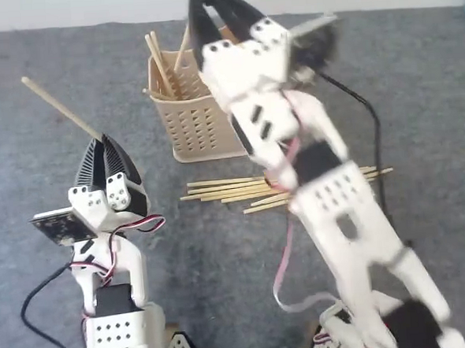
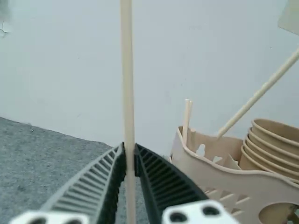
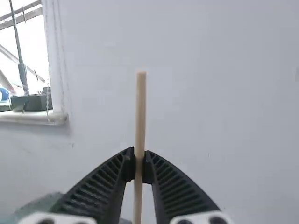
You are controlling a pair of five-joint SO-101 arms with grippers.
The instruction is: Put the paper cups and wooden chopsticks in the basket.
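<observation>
Chopstick loading was mid-step. Left gripper [image 1: 103, 144] was clamped on a chopstick [image 1: 59, 108] at the basket's [image 1: 202, 124] 9 o'clock. Right gripper [image 3: 139, 157] pinched a second stick [image 3: 140, 107]. Cups [image 2: 271, 144] were in. Pile [image 1: 233, 190] lay at 6 o'clock. Next, probably: swing over, tip in, release.

My white right arm [image 1: 327, 176], blurred, covers the right side of the beige slotted plastic basket [image 1: 194, 121] and the middle of the loose pale wooden chopsticks [image 1: 218, 192] on the grey table [image 1: 417, 92]. The stacked brown paper cups [image 2: 275, 149] are cut off by the picture's edge. The long wooden chopstick [image 2: 126, 70] in my left gripper [image 2: 130, 161] runs out of frame. The pale wooden stick [image 3: 140, 116] in my right gripper [image 3: 139, 163] loses its lower end past the picture's bottom edge.
</observation>
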